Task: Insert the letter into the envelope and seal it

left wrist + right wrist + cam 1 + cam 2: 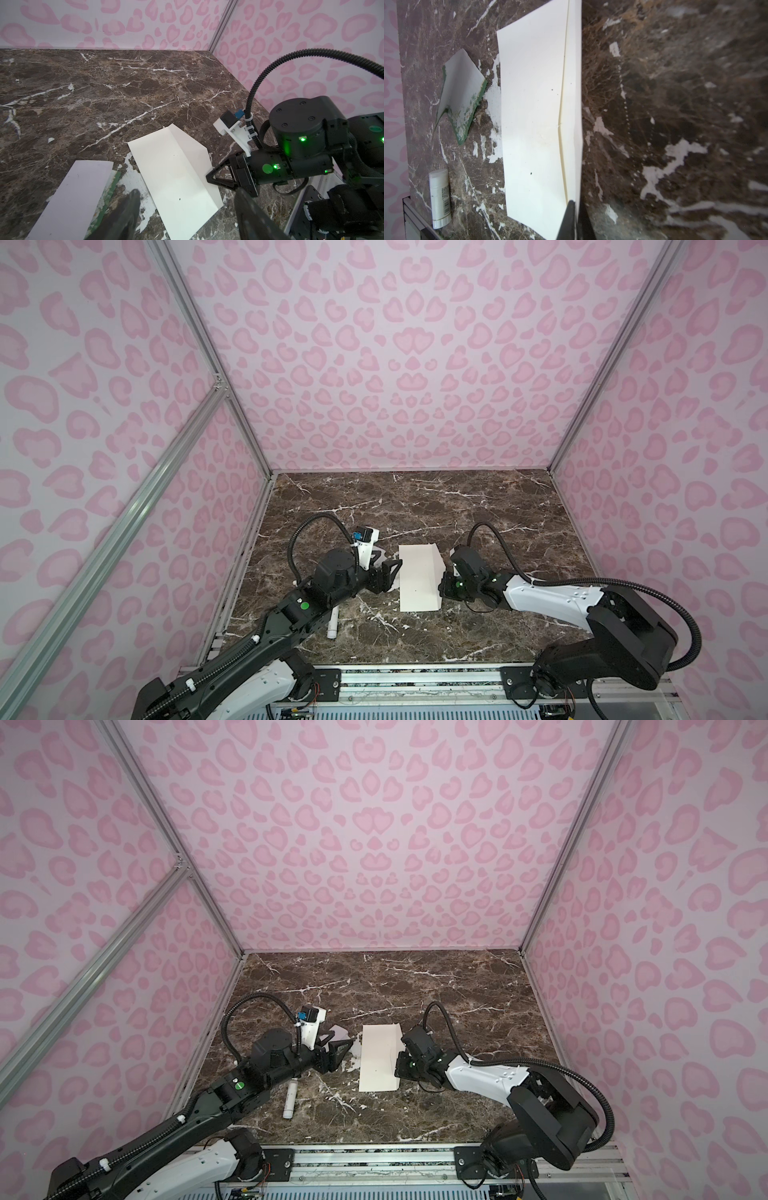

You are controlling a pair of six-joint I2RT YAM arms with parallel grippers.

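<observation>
Letter (463, 89) lies curled on the counter (457, 510), just beside the envelope (417, 576), on the side toward the counter's left edge. The envelope sits mid-counter with its flap folded out toward the right edge. If that flap slips free it could drop over the mouth and block entry. The thin letter may also skid on the smooth stone instead of lifting, and push the envelope askew. Left fingers (128, 207) are spread wide over the letter's edge, holding nothing. Right fingers (571, 218) are nearly together, pinching the flap's edge.
</observation>
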